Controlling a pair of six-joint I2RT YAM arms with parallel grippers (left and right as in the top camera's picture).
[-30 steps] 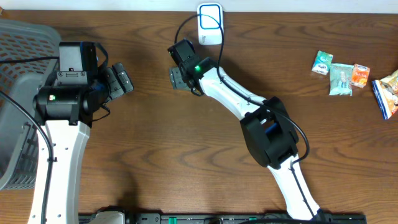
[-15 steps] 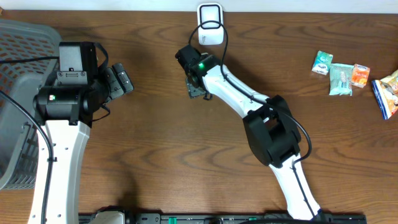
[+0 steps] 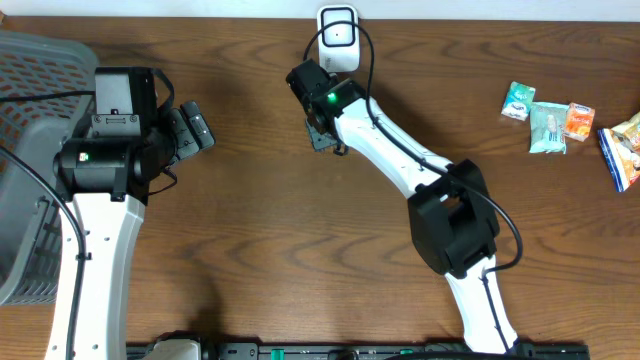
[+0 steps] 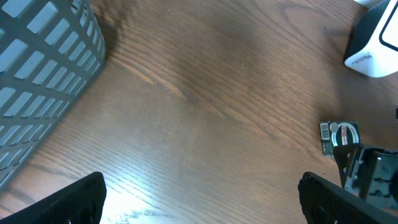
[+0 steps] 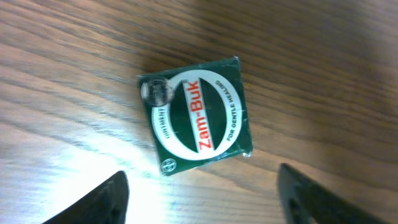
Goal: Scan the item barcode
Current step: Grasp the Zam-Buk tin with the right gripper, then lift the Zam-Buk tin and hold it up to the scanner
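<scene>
Wood table (image 3: 250, 250) — laminate perhaps — Zam-Buk box (image 5: 199, 118)

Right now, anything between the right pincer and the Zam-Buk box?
Nothing. In the right wrist view the right pincer hangs open over the Zam-Buk box, with only bare wooden table around it.

A grey lattice basket (image 3: 40, 55) stood at the left edge of the brown wooden table (image 3: 250, 240), partly out of frame. Well apart from it, near the right edge, four small packets lay close together: teal-and-white (image 3: 518, 102), pale green (image 3: 548, 127), orange (image 3: 579, 121) and blue-and-yellow (image 3: 622, 150), the last cut off by the frame.
</scene>
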